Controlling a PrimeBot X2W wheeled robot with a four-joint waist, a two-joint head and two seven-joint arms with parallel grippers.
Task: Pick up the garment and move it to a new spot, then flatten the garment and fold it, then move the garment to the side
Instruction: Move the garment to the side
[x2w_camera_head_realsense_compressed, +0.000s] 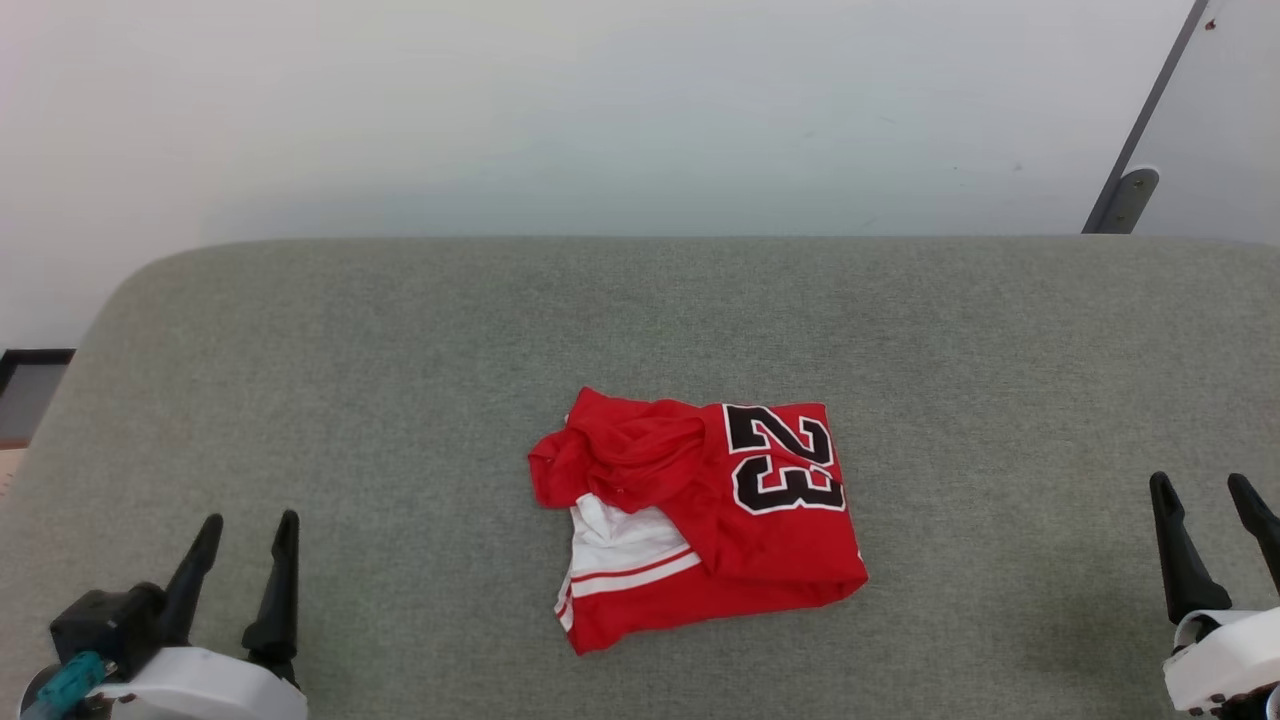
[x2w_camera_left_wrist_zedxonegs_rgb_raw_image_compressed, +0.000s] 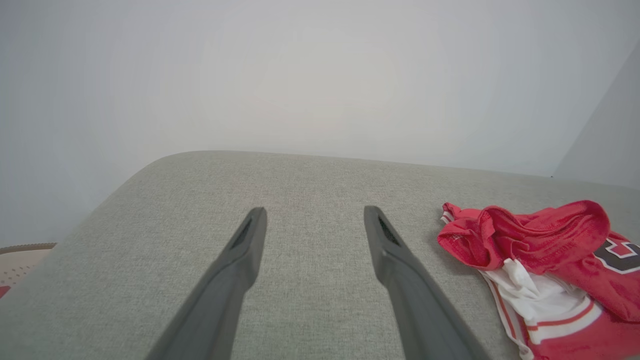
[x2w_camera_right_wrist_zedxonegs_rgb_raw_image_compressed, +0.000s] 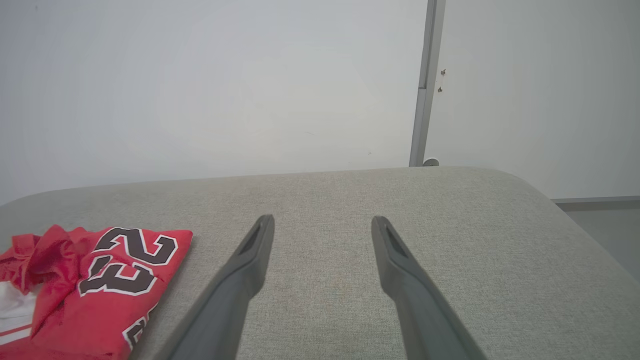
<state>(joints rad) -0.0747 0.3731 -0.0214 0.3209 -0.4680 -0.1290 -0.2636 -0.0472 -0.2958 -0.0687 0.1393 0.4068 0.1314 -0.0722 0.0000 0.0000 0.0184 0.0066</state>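
Red garment (x2w_camera_head_realsense_compressed: 700, 515) lies loosely folded, "23" showing.

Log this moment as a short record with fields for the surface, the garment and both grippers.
surface: grey fabric-covered top, pale wall behind it
item: garment, a red jersey, loosely folded
markings: black "23" facing up; white sleeve with a red stripe showing; red cloth bunched at one corner
position: near the middle of the top, between the two grippers
left: left gripper open, empty, apart from the garment
right: right gripper open, empty, apart from the garment
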